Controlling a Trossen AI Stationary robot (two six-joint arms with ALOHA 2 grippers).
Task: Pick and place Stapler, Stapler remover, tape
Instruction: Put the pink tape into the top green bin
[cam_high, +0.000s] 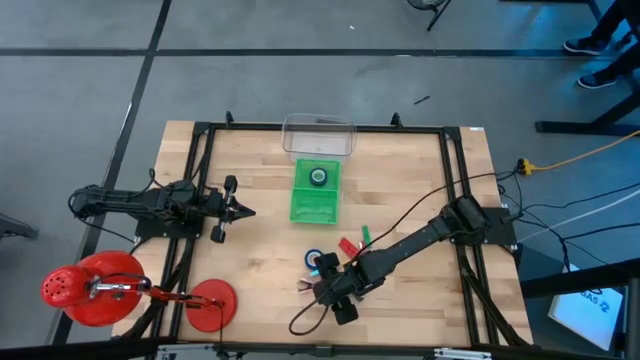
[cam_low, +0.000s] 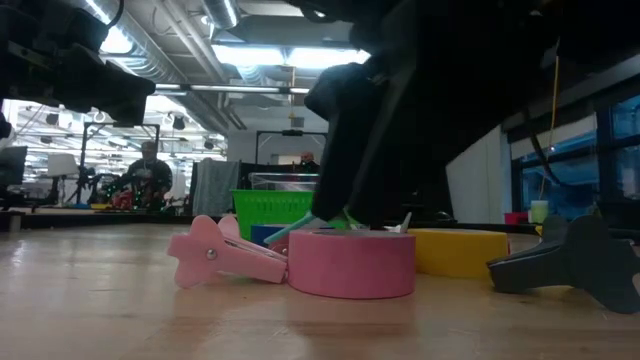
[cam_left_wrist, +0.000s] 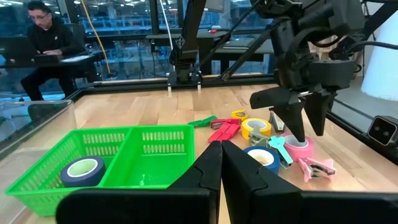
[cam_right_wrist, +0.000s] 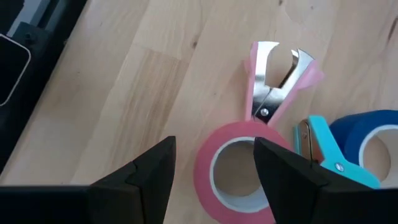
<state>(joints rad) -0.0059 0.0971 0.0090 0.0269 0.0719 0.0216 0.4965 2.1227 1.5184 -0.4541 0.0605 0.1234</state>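
No brand or label can be read on any of the items; only a few white letters show on a blue sheet (cam_high: 598, 308) on the floor at the right of the high view, too small to make out.

The right gripper (cam_right_wrist: 214, 163) hovers over the pink ring-shaped roll of tape (cam_right_wrist: 239, 168) on the pale wooden counter (cam_high: 260, 270), its fingers parted wide with one over the roll's hollow centre and the other outside its rim, nothing held. The right wrist view shows a pink staple remover with metal claws (cam_right_wrist: 273, 78) just beyond the pink roll, and a teal staple remover (cam_right_wrist: 326, 155) beside it, resting against a blue roll of tape (cam_right_wrist: 373, 134). The left wrist view adds a yellow roll of tape (cam_left_wrist: 256, 128) behind that group, red clip-like pieces (cam_left_wrist: 224, 127), and a dark blue roll (cam_left_wrist: 83, 171) inside the green plastic basket (cam_left_wrist: 158, 155). A person (cam_left_wrist: 46, 46) sits at a desk beyond the counter.

The left gripper (cam_left_wrist: 219, 163) waits at the counter's left side, fingers closed together and empty.
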